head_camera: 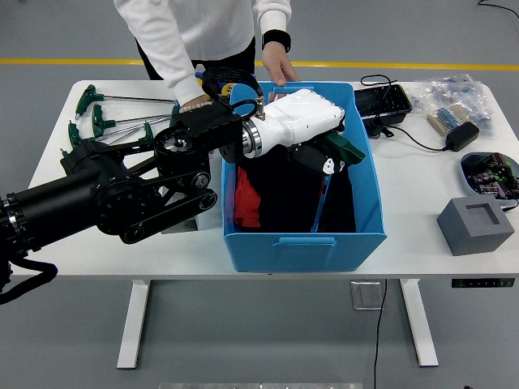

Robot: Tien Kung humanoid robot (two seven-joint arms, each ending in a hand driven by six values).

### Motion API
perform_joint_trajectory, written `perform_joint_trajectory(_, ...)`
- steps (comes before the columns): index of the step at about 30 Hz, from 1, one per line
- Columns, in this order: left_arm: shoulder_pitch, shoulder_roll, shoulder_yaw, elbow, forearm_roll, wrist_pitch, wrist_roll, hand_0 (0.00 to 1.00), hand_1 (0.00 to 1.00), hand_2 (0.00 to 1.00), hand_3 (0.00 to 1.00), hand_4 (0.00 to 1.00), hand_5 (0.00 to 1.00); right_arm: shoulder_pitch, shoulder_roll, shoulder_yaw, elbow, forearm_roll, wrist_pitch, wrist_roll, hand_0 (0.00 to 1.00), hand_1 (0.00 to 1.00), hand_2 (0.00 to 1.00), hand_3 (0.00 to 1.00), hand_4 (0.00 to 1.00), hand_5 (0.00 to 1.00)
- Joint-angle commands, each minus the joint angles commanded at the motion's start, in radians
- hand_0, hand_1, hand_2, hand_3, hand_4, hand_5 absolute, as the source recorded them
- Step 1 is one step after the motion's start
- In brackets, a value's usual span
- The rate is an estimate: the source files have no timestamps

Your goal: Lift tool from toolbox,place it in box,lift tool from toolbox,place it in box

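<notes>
My left arm reaches in from the left, and its white hand (319,154) hovers over the back of the blue box (302,253). The fingers are shut on a T-handle tool (344,147) with a green grip; its blue shaft (318,204) hangs down inside the box, slanting toward the front. Black cloth (284,198) and a red item (246,203) lie in the box. More green T-handle tools (91,121) lie spread at the table's far left. A person stands behind, one hand (279,69) at the box's far rim, the other hand (195,104) down beside my forearm.
A grey metal bracket (180,220) sits left of the box, mostly under my arm. Right of the box are a black tray (383,101), bags of small parts (454,101), a black adapter (462,136) with cable, a circuit board (491,174) and a grey foam block (476,225).
</notes>
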Motion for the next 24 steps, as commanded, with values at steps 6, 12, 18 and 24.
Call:
perform_joint_trajectory(6, -0.008, -0.012, 0.023, 0.019, 0.005, -0.032, 0.009, 0.302, 0.212, 0.257, 0.416, 0.804, 0.460, 0.002, -0.002, -0.003, 0.000, 0.002, 0.000, 0.000, 0.678, 0.641, 0.706, 0.575, 0.781, 0.728)
perform_joint_trajectory(12, -0.017, -0.035, 0.030, 0.047, -0.004, -0.019, -0.013, 0.405, 0.442, 0.528, 0.616, 0.891, 0.557, 0.006, -0.004, -0.014, -0.001, 0.005, 0.000, 0.000, 0.678, 0.641, 0.706, 0.575, 0.781, 0.728)
perform_joint_trajectory(18, -0.026, -0.066, 0.025, 0.083, 0.005, 0.019, -0.039, 0.528, 0.584, 0.679, 0.674, 0.926, 0.575, 0.015, -0.006, -0.030, -0.001, 0.008, -0.001, -0.001, 0.683, 0.642, 0.706, 0.575, 0.782, 0.729)
perform_joint_trajectory(24, -0.054, -0.088, -0.002, 0.126, 0.036, 0.058, -0.046, 0.626, 0.638, 0.763, 0.720, 0.952, 0.595, 0.021, -0.011, -0.042, -0.001, 0.017, -0.001, 0.000, 0.679, 0.641, 0.706, 0.574, 0.782, 0.729)
